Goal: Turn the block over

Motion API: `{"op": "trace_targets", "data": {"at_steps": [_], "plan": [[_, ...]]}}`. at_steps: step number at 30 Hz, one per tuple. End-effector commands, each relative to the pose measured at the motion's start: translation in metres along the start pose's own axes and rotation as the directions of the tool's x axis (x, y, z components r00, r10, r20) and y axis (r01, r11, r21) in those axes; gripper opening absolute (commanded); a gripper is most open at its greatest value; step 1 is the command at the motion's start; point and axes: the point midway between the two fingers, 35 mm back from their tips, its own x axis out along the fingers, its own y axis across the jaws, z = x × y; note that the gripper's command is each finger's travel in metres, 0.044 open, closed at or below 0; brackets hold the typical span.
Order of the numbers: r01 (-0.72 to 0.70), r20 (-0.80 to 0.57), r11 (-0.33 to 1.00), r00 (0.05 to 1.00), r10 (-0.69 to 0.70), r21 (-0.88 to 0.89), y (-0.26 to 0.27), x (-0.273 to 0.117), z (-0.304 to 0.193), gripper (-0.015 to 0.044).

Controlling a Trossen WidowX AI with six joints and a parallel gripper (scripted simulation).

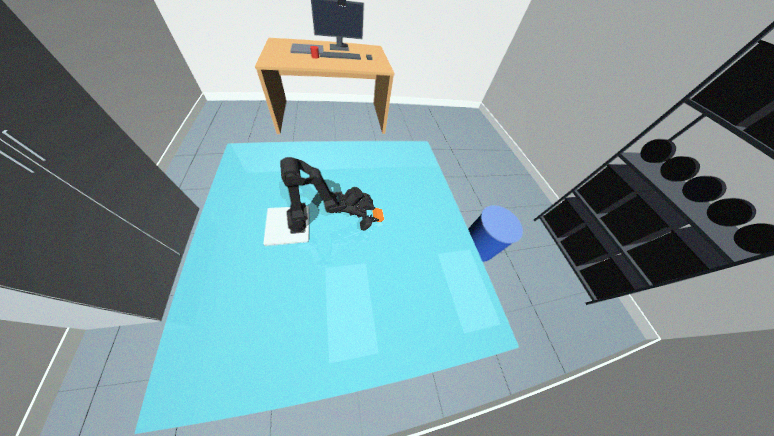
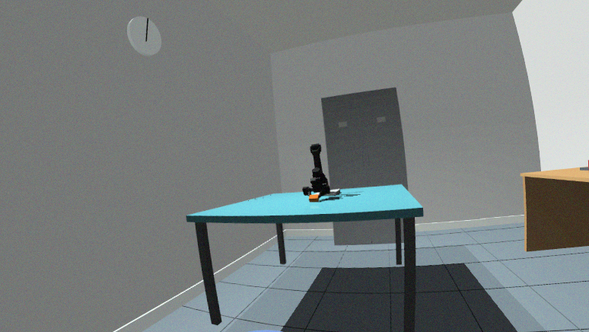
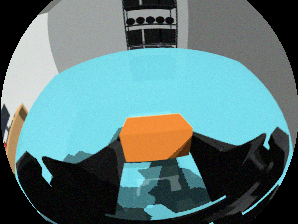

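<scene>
An orange block (image 1: 378, 214) (image 2: 314, 198) (image 3: 156, 137) sits between the fingers of my gripper (image 1: 373, 217) (image 2: 313, 196) (image 3: 156, 138), which is shut on it. The arm is stretched low and to the right of its base over the cyan table (image 1: 270, 303) (image 2: 370, 205) (image 3: 80, 96). The block is at or just above the table surface. In the wrist view the block shows plain orange faces; I see no mark on them. The dark fingers flank it left and right.
The arm's white base plate (image 1: 277, 227) lies left of the block. A blue cylinder (image 1: 495, 231) stands on the floor off the table's right edge. A black shelf rack (image 1: 677, 200) is at the right, a wooden desk (image 1: 324, 67) at the back.
</scene>
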Motion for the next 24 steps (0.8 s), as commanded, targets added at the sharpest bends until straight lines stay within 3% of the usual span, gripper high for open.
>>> {"op": "trace_targets", "data": {"at_steps": [1, 12, 24], "plan": [[0.006, 0.023, 1.000, 1.000, -0.006, -0.007, -0.002, -0.005, -0.011, 0.0000], [0.009, 0.131, 1.000, 0.991, -0.008, -0.006, -0.004, -0.018, -0.009, 0.0000], [0.009, 0.133, 1.000, 0.991, -0.008, -0.006, -0.004, -0.018, -0.009, 0.0000]]}}
